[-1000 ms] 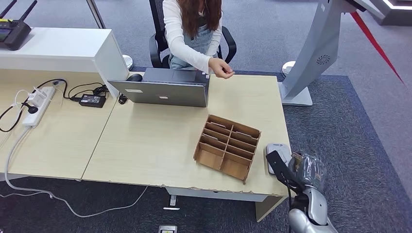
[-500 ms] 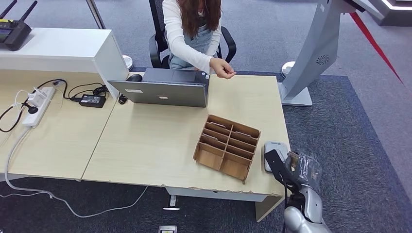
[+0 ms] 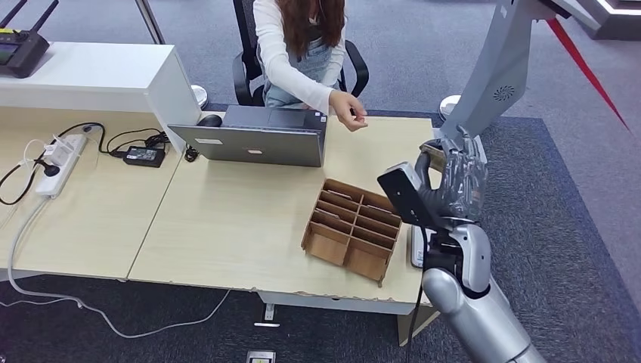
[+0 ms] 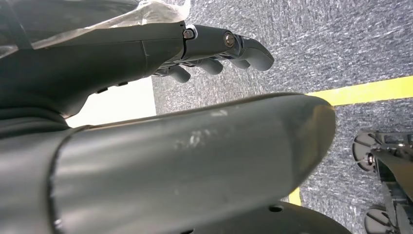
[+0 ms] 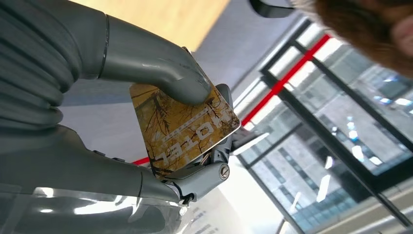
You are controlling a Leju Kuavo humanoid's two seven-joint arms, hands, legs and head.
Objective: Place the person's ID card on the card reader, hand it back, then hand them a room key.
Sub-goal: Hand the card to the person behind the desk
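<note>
Right hand (image 3: pixel 452 181) raised, pinching room key (image 5: pixel 182 127).

I see a light wooden worktop (image 3: pixel 227 219) with my right hand (image 3: pixel 453 181) raised over its far right edge. Just beside the hand sits a brown cardboard divider tray (image 3: pixel 354 229); a white card reader (image 3: pixel 416 246) lies below my wrist. Further off are a grey laptop (image 3: pixel 253 144) and a white power strip (image 3: pixel 60 165).

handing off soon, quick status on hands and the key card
Right hand raised over desk, gripping key card. Left hand empty, hanging. Person's hand waiting; nothing between.
</note>
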